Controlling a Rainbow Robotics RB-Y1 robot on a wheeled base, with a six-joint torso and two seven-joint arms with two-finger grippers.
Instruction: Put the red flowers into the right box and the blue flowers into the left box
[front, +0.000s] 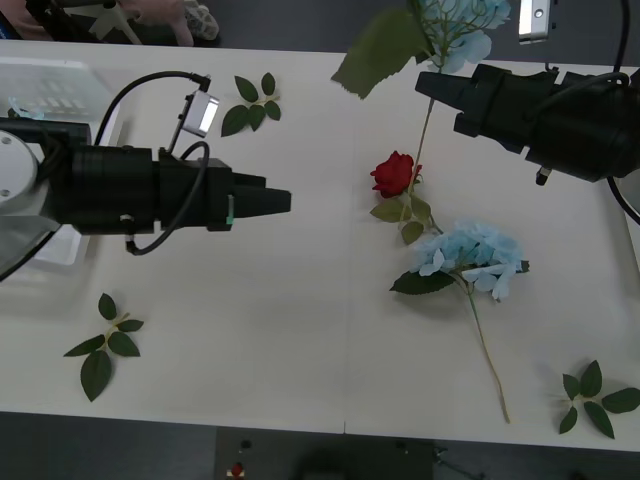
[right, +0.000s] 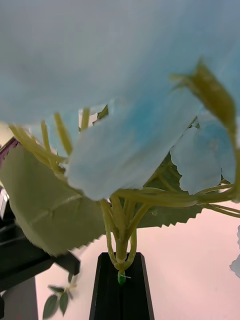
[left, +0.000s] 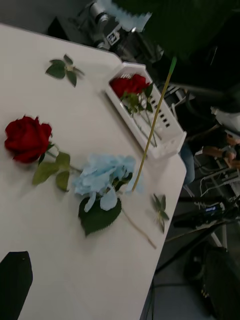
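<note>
Right up against your right wrist camera, a blue flower (right: 125, 100) fills the lens, its stem pinched in the closed right claw (right: 121, 277). From the front, you see that claw (front: 432, 86) holding the bloom high over the surface (front: 300, 330), while the left claw (front: 280, 202) hovers open and empty near the left box (front: 60, 85). Carry the stem across well above the red rose (front: 395, 173). Your left wrist shows roses in the right box (left: 165, 130).
</note>
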